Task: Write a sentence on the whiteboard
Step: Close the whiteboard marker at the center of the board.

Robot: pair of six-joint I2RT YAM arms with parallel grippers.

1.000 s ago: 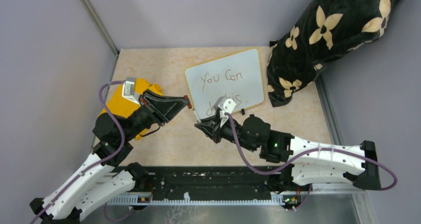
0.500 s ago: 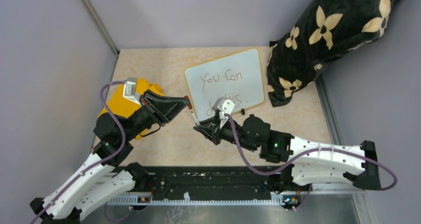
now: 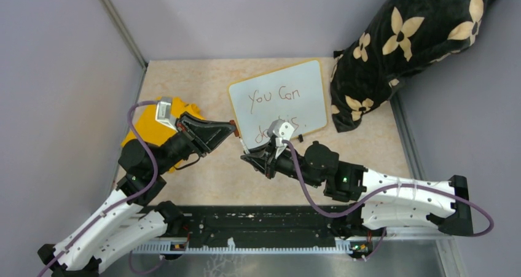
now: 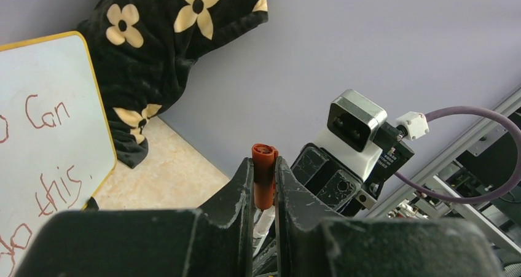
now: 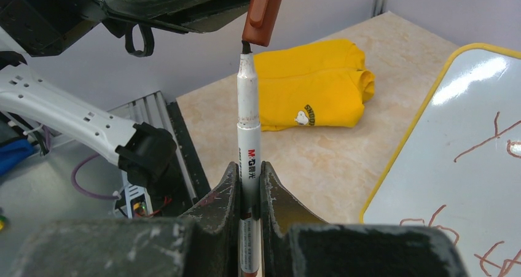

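The whiteboard (image 3: pixel 279 99) stands at mid-table with the sentence (image 3: pixel 273 96) "You Can / do this" in reddish-brown; my right wrist hides part of the lower line. It also shows in the left wrist view (image 4: pixel 49 123) and the right wrist view (image 5: pixel 454 154). My left gripper (image 3: pixel 232 128) is shut on the red-brown marker cap (image 4: pixel 264 172). My right gripper (image 3: pixel 249 155) is shut on the white marker (image 5: pixel 249 136). The marker's tip meets the cap's open end (image 5: pixel 263 10) above the table, in front of the board's near left corner.
A folded yellow cloth (image 3: pixel 147 126) lies at the left, under my left arm. A black pillow with cream flowers (image 3: pixel 418 43) leans at the back right, touching the board's right edge. Grey walls close in the table. A black rail (image 3: pixel 258 225) runs along the near edge.
My left gripper with the cap has barely moved. My right wrist has shifted a little. The board has not moved.
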